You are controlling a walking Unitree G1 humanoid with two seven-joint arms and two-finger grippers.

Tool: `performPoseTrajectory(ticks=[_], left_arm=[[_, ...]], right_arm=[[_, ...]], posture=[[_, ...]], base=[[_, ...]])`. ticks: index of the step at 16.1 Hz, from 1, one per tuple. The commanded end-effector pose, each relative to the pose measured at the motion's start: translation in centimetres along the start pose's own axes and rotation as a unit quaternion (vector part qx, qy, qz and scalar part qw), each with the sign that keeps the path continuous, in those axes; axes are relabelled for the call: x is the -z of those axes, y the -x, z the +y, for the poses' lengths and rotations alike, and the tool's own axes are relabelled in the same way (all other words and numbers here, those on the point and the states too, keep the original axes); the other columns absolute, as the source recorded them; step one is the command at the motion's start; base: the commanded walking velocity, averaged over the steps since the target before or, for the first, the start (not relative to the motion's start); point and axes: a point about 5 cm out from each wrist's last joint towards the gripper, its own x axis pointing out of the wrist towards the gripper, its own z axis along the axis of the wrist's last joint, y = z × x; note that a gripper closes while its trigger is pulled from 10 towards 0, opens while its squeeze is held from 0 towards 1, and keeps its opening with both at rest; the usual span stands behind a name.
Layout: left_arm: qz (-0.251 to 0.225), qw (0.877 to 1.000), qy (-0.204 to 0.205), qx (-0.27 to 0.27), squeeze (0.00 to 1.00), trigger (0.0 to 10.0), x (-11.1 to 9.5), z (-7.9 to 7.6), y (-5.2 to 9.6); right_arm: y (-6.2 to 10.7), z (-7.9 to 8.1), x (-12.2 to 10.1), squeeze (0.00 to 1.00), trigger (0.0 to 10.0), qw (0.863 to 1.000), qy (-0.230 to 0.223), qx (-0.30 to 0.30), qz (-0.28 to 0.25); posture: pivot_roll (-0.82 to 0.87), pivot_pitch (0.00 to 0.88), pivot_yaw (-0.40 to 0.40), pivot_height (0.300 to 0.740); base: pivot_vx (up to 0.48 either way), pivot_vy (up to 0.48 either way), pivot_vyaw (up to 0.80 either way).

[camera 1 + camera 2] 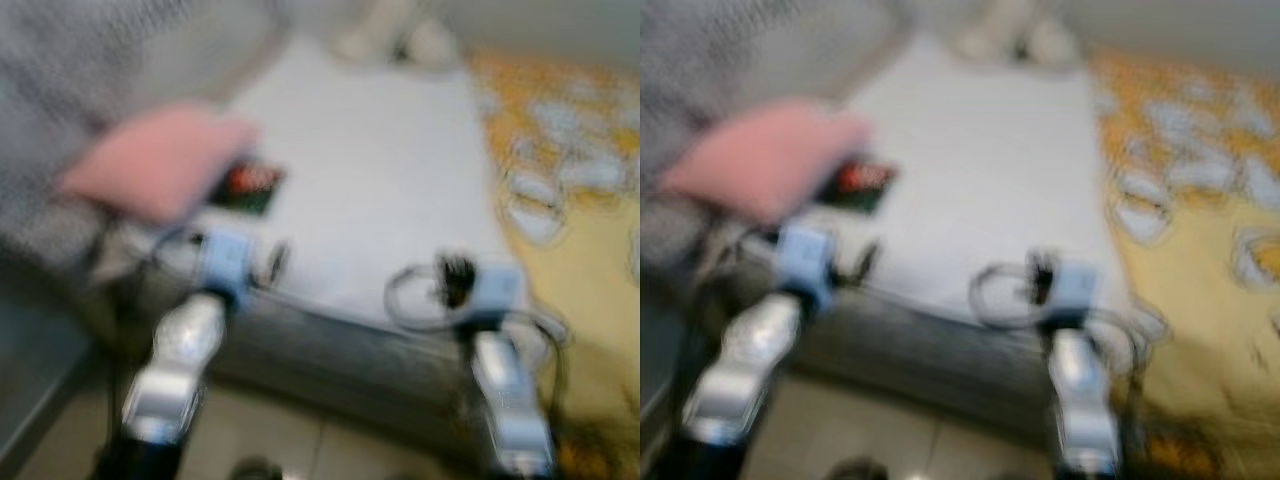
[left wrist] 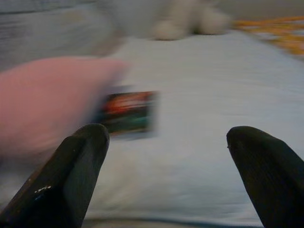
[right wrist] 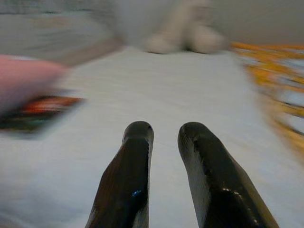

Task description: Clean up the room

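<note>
Plainly, the left gripper [image 2: 166, 175] hangs with its two black fingers spread wide and empty, low over the near edge of the pale grey bed sheet [image 1: 380, 190], aimed towards the small dark packet with red print [image 2: 127, 113] that lies flat on the sheet, partly tucked under the soft pink cushion [image 1: 155, 160]. The right gripper [image 3: 164, 137] has its fingers drawn narrow, nearly touching, with nothing between them, over bare sheet well apart from the packet. Every view is smeared, so the aim is hard to trust: a reach now might catch the cushion's edge instead, or pinch a fold of sheet, since the packet lies flat and half covered
</note>
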Motion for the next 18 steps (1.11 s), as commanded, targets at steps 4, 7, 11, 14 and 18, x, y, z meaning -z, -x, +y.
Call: performPoseTrajectory(ticks=[4,7,11,14,18], left_arm=[[0.013,0.997,0.024,-0.066,0.00,10.0,0.8,0.4,1.4],[0.020,0.997,0.001,-0.071,0.00,10.0,1.2,0.4,1.7],[0.011,0.996,-0.001,-0.083,0.00,10.0,0.7,0.4,1.5],[0.021,0.996,0.022,-0.090,0.00,10.0,0.9,0.5,1.4],[0.039,0.992,0.033,-0.116,0.00,10.0,0.9,1.0,0.7]], right_arm=[[0.0,-1.1,0.1,0.00,10.0,1.000,0.002,0.009,0.005],[0.3,-1.3,0.5,0.00,10.0,1.000,-0.001,0.012,0.009],[0.4,-1.2,0.5,0.00,10.0,1.000,-0.005,0.008,0.008],[0.6,-1.2,0.6,0.00,10.0,1.000,-0.004,0.006,0.010],[0.3,-0.5,0.7,0.00,10.0,1.000,-0.009,-0.017,0.013]], posture=[[0.02,0.000,0.004,0.710],[0.01,0.000,0.014,0.710],[0.00,0.000,0.021,0.710],[-0.01,0.000,0.023,0.710],[0.00,0.000,0.024,0.710]], base=[[0.000,0.000,0.71],[0.000,0.000,0.69],[0.000,-0.360,0.65],[0.000,-0.480,0.62],[0.000,-0.480,0.61]])
